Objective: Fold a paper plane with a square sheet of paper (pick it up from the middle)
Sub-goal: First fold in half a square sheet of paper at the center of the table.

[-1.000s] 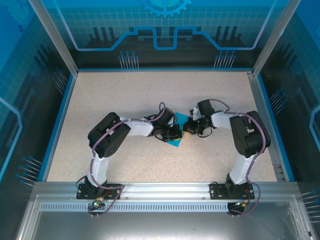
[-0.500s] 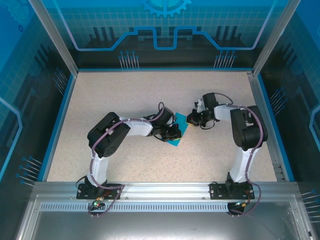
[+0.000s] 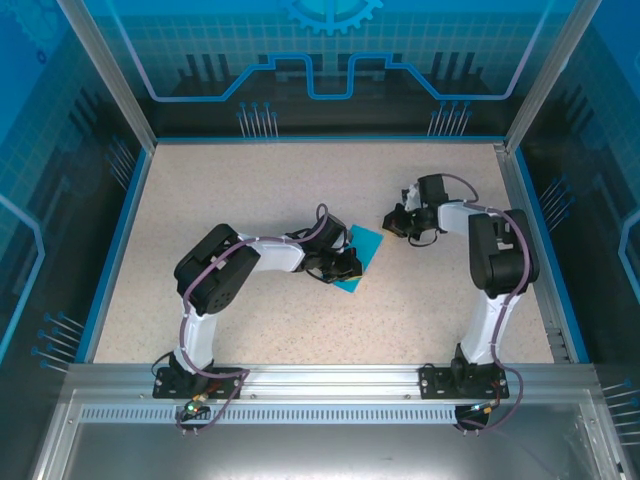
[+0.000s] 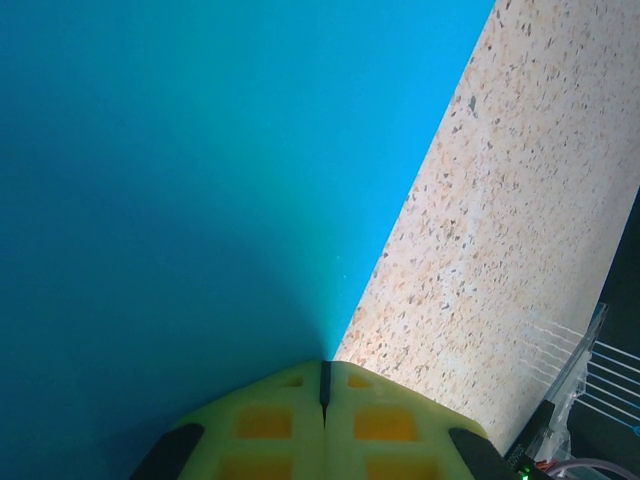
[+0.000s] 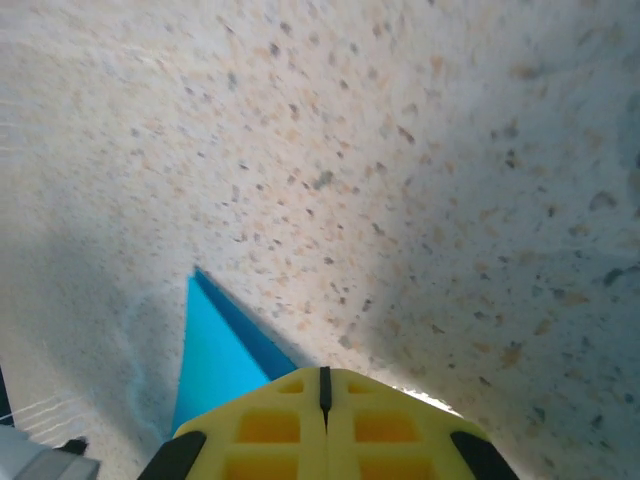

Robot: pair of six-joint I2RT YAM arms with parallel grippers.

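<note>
- Tabletop (image 3: 250, 180): beige speckled surface, matte, same grain in both wrist views.
- Blue trim (image 3: 112, 250) runs along the left, far and right edges of the table.
- Silver frame posts (image 3: 105, 70) rise from the far corners and lean outward toward the top of the overhead view.
- Blue see-through panels (image 3: 330, 50) wall the cell on the left, far and right sides. They carry circuit-line graphics, with a gear shape at the far top.
- Metal rail (image 3: 320, 380) runs along the near edge with both arm bases bolted on it, and a grey slotted plate lies nearer still.
- Paper (image 3: 364, 248): turquoise, folded over near the table centre, turned so one corner points near. Its left part is hidden under the left arm's wrist.
- Left gripper (image 3: 346, 270) is down on the paper's near part. In the left wrist view the gripper (image 4: 323, 385) has its yellow jaws pressed together with no gap, tip at the paper's (image 4: 200, 180) right edge where it meets bare table. I can't tell whether the paper is pinched or only pressed.
- Right gripper (image 3: 394, 222) is over bare table just right of the paper, apart from it. In the right wrist view the gripper (image 5: 323, 395) has its jaws fully closed and holds nothing, and a pointed corner of the paper (image 5: 215, 350) shows to the left of the tip.
</note>
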